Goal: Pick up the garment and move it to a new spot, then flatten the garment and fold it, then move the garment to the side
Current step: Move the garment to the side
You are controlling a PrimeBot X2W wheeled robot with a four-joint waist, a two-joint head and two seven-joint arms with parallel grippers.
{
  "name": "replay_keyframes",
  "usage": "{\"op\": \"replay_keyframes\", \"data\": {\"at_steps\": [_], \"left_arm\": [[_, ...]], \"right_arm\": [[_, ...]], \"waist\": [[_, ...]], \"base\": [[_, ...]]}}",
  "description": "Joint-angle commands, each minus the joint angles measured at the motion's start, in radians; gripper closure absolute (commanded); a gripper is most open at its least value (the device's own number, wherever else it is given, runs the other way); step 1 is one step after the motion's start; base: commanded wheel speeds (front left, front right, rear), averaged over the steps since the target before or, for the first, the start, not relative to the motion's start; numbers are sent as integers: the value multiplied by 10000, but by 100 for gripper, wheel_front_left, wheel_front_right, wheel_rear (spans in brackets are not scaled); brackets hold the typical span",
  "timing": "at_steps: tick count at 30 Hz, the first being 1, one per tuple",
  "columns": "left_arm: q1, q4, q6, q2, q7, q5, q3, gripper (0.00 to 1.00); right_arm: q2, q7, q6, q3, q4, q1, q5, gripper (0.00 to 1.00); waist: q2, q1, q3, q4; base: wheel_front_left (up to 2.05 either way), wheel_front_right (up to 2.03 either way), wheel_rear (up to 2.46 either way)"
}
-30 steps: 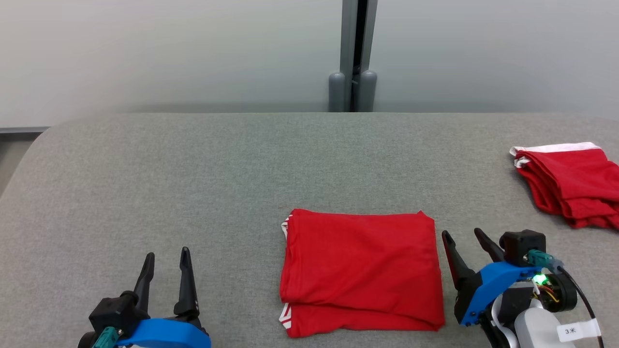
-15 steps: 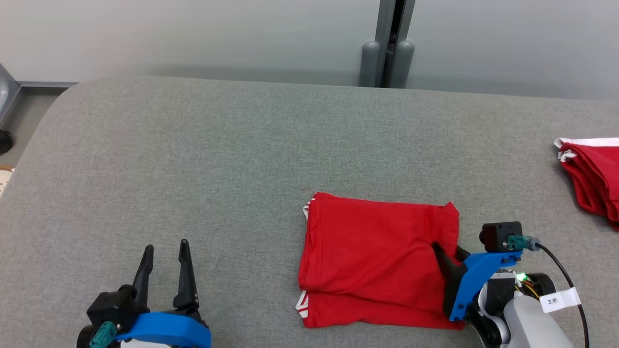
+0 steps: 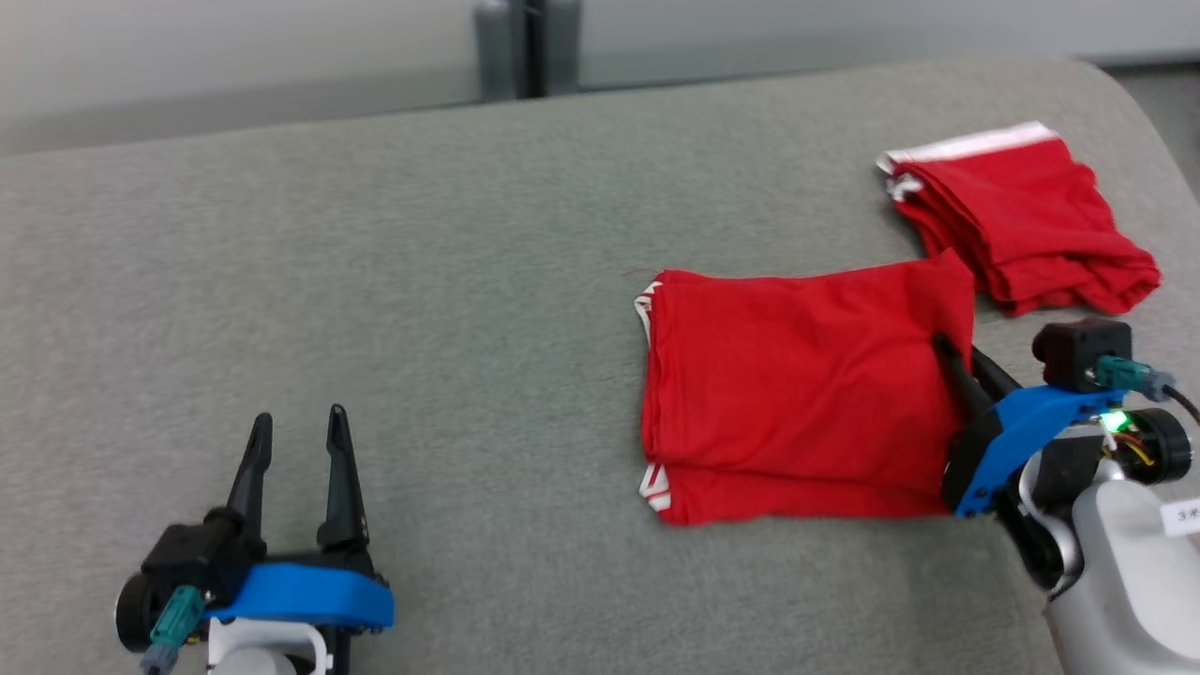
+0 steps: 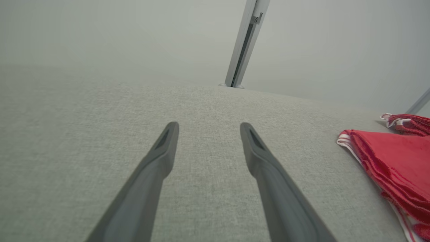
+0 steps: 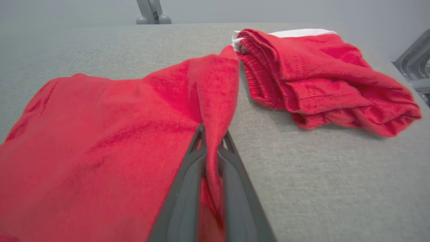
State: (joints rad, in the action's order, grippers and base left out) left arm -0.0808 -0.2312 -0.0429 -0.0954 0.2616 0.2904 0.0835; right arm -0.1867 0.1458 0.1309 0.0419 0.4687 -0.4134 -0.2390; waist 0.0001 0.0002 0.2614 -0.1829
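Our right gripper [image 3: 956, 349] is clenched on the right edge of the folded red garment [image 3: 797, 375], with a ridge of cloth pinched between its fingers [image 5: 188, 174]. We see the grey padded table [image 3: 375, 234] beneath. The garment lies right of its middle, its far corner just beside a second red garment [image 3: 1017, 220] with a white band. Our left gripper [image 3: 298, 417] stands spread wide, well apart, over bare table

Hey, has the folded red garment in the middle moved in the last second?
Yes. The folded garment, pinched at its right edge by the right gripper, has slid to the robot's right, closing the gap to the other red pile.
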Motion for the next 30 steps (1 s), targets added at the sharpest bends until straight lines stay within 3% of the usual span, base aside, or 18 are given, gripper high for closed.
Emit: {"op": "replay_keyframes", "data": {"at_steps": [1,7,14,22,30], "left_arm": [[-184,53,17,-114,42,-81,19,0],[-529,297,54,-425,-244,-306,123,0],[-850,454,-2,-655,-576,-399,293,0],[-980,374,32,-637,-558,-345,416,0],[-879,403,127,-533,-515,-338,592,0]], "right_arm": [[-103,-27,-3,-106,-168,-177,-43,100],[-122,-130,-1,-152,-762,-429,-138,100],[35,-228,-1,559,-922,-1174,-37,100],[-625,165,-1,1262,-630,-2974,-319,100],[-2605,1113,-3,605,229,-4154,-675,100]], "waist": [[-1,-2,-25,-448],[-1,-2,658,-1819],[-1,-2,1068,-2392],[-1,-2,1081,-1679],[-1,-2,1278,-317]], "base": [[0,0,0],[0,0,0],[0,0,0],[0,0,0],[0,0,0]]}}
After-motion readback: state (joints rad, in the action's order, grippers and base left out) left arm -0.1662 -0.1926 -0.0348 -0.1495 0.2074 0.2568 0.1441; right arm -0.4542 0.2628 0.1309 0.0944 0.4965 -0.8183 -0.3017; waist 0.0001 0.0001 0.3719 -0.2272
